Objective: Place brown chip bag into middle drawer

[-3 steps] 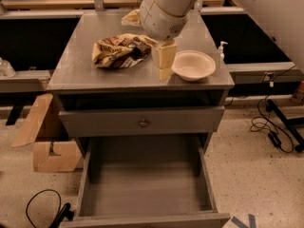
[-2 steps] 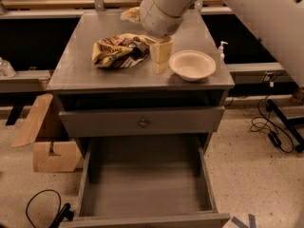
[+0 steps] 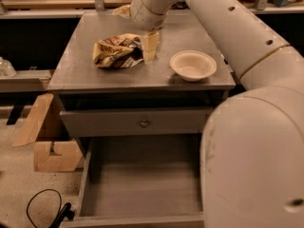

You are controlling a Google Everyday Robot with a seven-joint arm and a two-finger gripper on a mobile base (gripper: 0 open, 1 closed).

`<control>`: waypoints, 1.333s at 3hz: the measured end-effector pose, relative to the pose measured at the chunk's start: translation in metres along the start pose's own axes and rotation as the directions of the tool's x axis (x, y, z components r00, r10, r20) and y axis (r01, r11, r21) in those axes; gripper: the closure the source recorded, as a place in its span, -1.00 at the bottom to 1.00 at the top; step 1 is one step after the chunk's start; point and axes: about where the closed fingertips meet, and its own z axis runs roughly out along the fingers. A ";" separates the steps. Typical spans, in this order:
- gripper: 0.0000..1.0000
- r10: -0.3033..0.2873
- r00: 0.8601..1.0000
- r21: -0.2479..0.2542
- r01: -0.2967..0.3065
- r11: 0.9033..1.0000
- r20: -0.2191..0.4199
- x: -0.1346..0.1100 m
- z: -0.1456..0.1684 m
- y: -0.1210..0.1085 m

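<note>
The brown chip bag (image 3: 115, 51), crumpled tan and dark brown foil, lies on the grey cabinet top (image 3: 76, 70), left of centre. My gripper (image 3: 150, 46) hangs from the white arm and hovers open above the bag's right edge, not yet touching it. The middle drawer (image 3: 142, 184) stands pulled out below, a deep grey tray with a bare floor. It lies under the closed drawer front with the small round knob (image 3: 144, 123).
A cream bowl (image 3: 193, 65) sits on the cabinet top right of the gripper. My white arm (image 3: 251, 141) fills the right side of the view and hides the drawer's right wall. A cardboard box (image 3: 47, 144) and a black cable (image 3: 45, 208) lie on the floor at left.
My gripper has moved left, from between bag and bowl to the bag's right edge. The arm now covers much more of the right side. The bag and bowl have not moved.
</note>
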 end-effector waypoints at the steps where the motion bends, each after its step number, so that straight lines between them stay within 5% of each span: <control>1: -1.00 -0.011 1.000 -0.006 0.011 1.000 0.013 0.017 0.031 -0.018; 3: -1.00 0.002 0.993 -0.069 0.006 0.998 0.116 0.014 0.094 -0.014; 4: -0.48 -0.004 0.991 -0.079 0.014 0.997 0.136 0.009 0.099 -0.017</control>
